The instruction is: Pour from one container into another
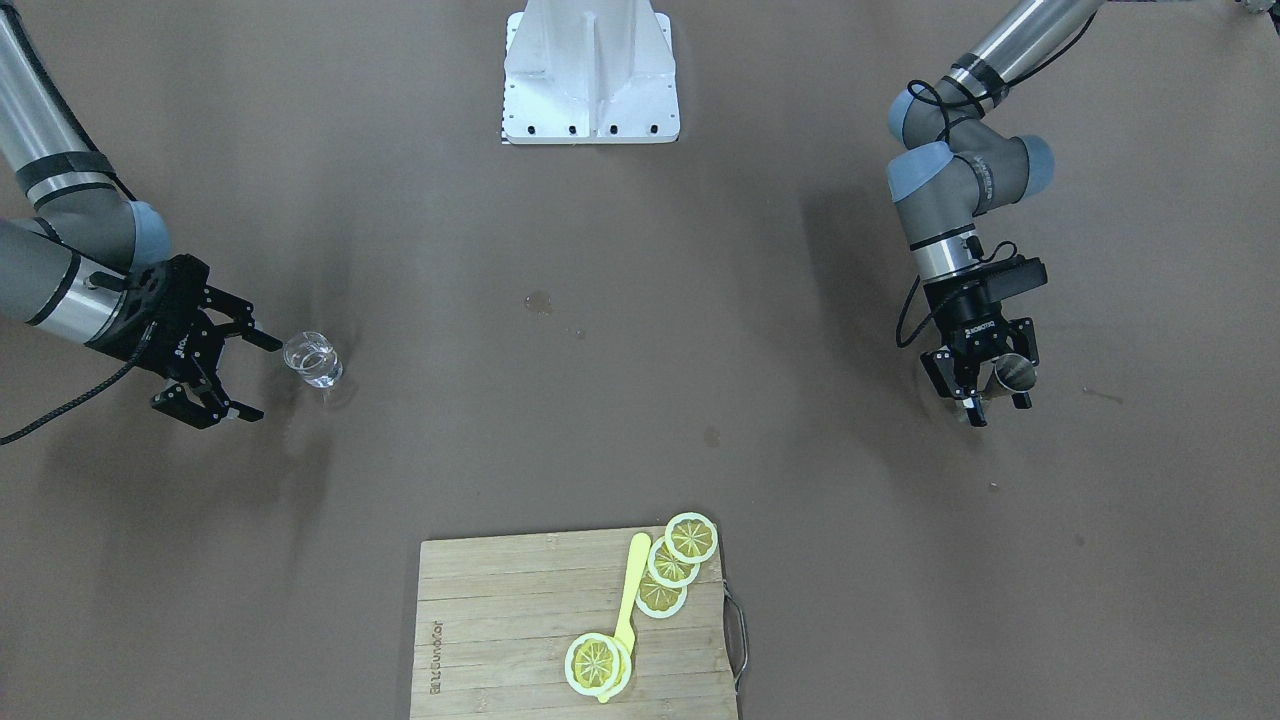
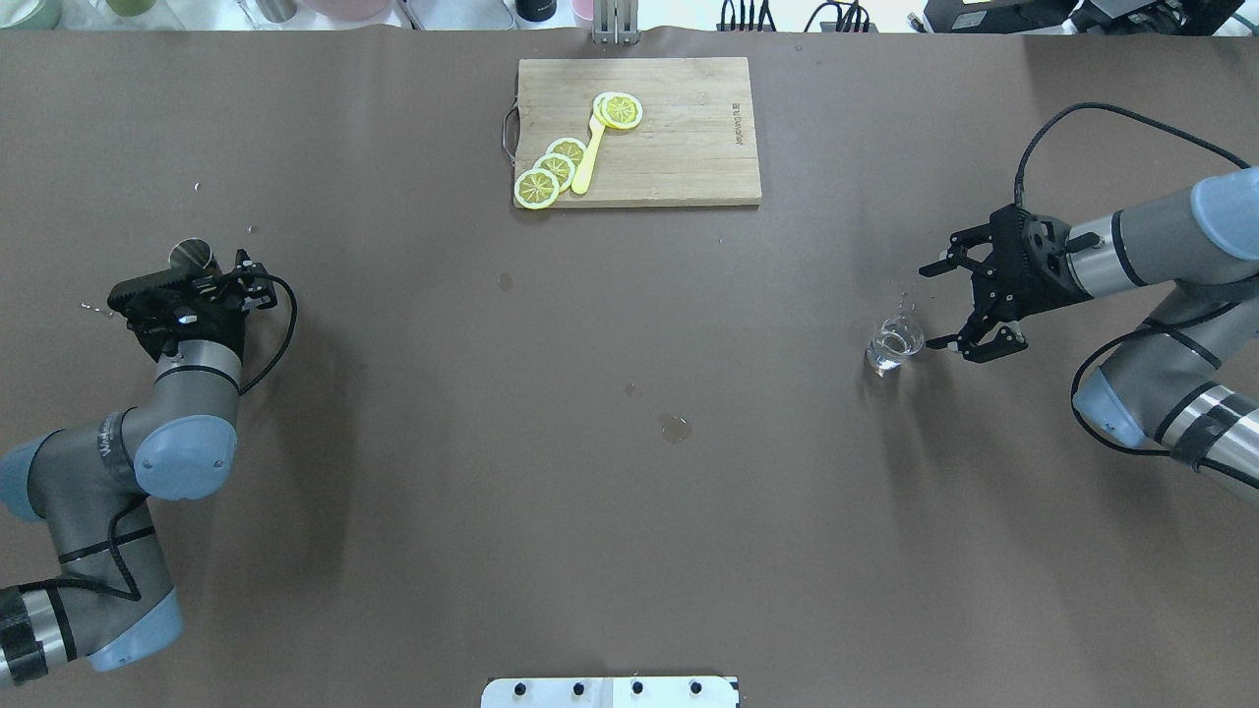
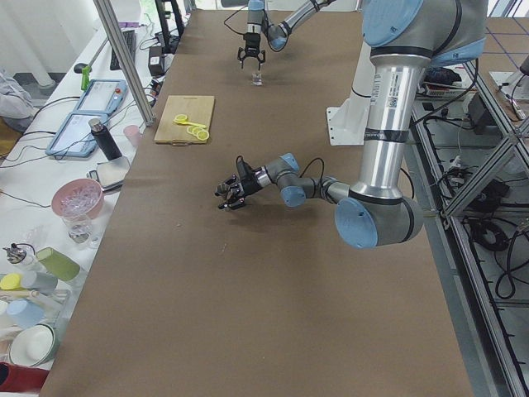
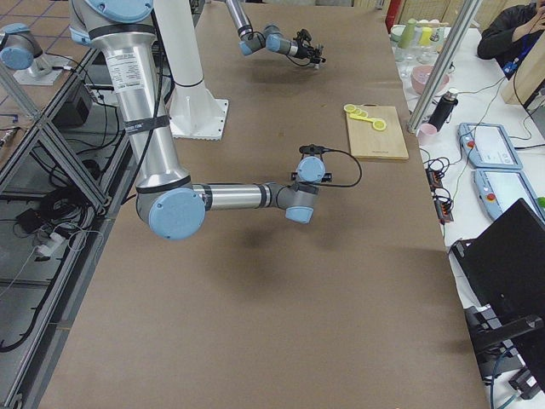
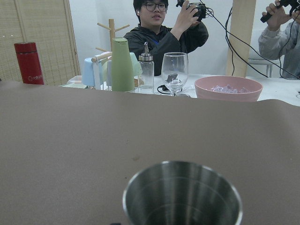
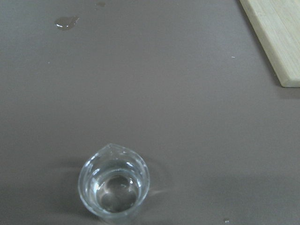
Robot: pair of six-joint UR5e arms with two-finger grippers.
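The container, a small clear glass tumbler [image 2: 893,344] [image 1: 312,360] with some clear liquid, stands upright on the brown table. My right gripper [image 2: 929,307] [image 1: 262,378] is open just beside it, and its lower fingertip is close to the glass without holding it. Seen from the right wrist, the glass [image 6: 114,183] is low and left of centre. The steel jigger [image 2: 192,254] [image 1: 1012,372] stands upright between the fingers of my left gripper [image 2: 189,277] [image 1: 985,388], which is closing on it. Its rim [image 5: 183,194] fills the bottom of the left wrist view.
A wooden cutting board [image 2: 689,147] with lemon slices [image 2: 551,172] and a yellow utensil [image 2: 587,157] lies at the far middle of the table. Small wet spots [image 2: 676,429] mark the centre. Beyond the far table edge are a pink bowl [image 5: 228,87], glassware and people.
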